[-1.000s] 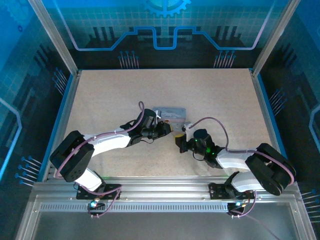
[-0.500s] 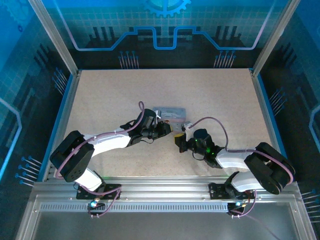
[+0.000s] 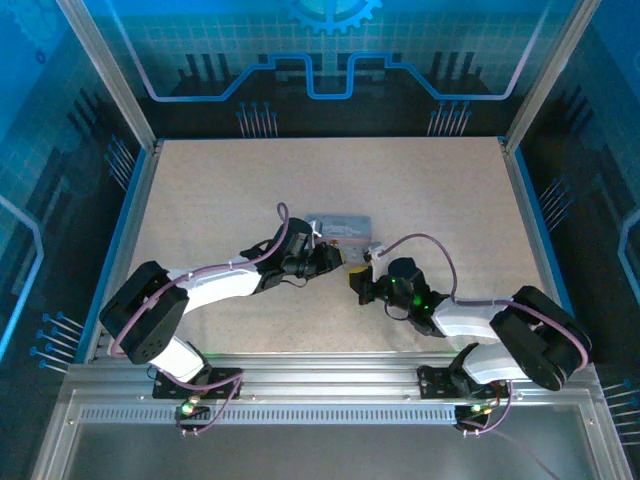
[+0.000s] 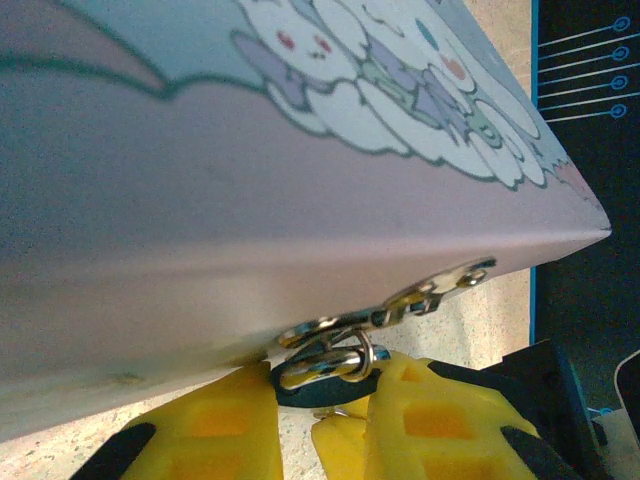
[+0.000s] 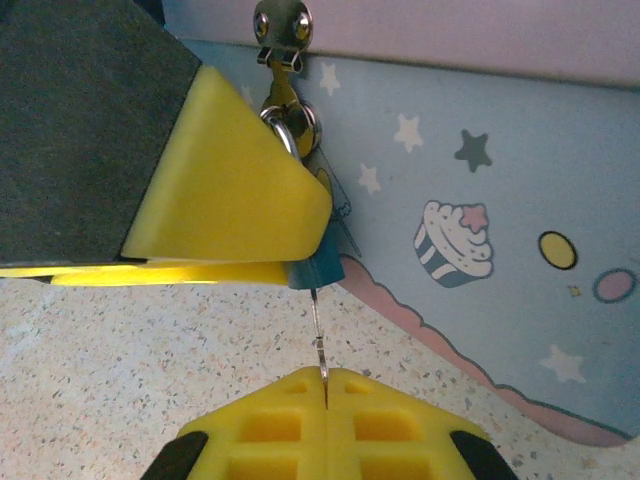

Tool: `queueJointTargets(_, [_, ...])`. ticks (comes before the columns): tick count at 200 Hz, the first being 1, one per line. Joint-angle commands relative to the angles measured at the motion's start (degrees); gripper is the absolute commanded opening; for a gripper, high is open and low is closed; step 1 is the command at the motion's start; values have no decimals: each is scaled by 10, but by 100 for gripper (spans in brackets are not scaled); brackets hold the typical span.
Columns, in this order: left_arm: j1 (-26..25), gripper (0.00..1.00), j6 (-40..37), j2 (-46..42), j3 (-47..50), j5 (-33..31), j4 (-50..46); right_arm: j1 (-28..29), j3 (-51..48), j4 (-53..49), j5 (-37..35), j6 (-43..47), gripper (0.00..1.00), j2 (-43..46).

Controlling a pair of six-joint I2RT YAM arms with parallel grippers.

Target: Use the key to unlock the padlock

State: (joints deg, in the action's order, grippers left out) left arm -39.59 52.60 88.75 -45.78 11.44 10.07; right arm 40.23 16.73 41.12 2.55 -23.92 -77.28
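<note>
— The right claw [image 5: 325,380]?
— Pinched shut on the key [image 5: 317,335], a thin grey sliver pointing up at the padlock [image 5: 320,268].
— And the lock?
— It has a small, dark teal body, squeezed in the left claw [image 4: 318,405]. It hangs from the hasp [image 5: 283,25] of the tin [image 5: 480,150] on the desk [image 5: 100,360].
— Is the key in?
— Can't tell; the left claw hides most of the lock.
</note>
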Motion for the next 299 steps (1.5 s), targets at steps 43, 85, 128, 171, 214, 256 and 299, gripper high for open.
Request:
queueJointTargets(43, [-2, 16, -6, -12, -2, 3, 20, 2, -11, 16, 8, -1, 0, 22])
queueJointTargets(85, [-1, 17, -4, -11, -2, 5, 21, 3, -14, 11, 4, 0, 0, 22])
queueJointTargets(128, [1, 16, -4, -12, -2, 5, 20, 1, -17, 13, -1, -1, 0, 28])
queueJointTargets(171, [1, 17, -2, -13, -1, 6, 22, 1, -19, 15, -3, -2, 0, 30])
queueJointTargets(214, [1, 17, -1, -13, 0, 7, 23, 1, -22, 14, -7, -3, 0, 34])
queueJointTargets(256, [1, 17, 1, -12, 1, 9, 24, 0, -24, 18, -14, -6, 0, 34])
queueJointTargets(299, [1, 16, 4, -13, 3, 9, 28, 0, -19, 29, -7, -6, 0, 27])
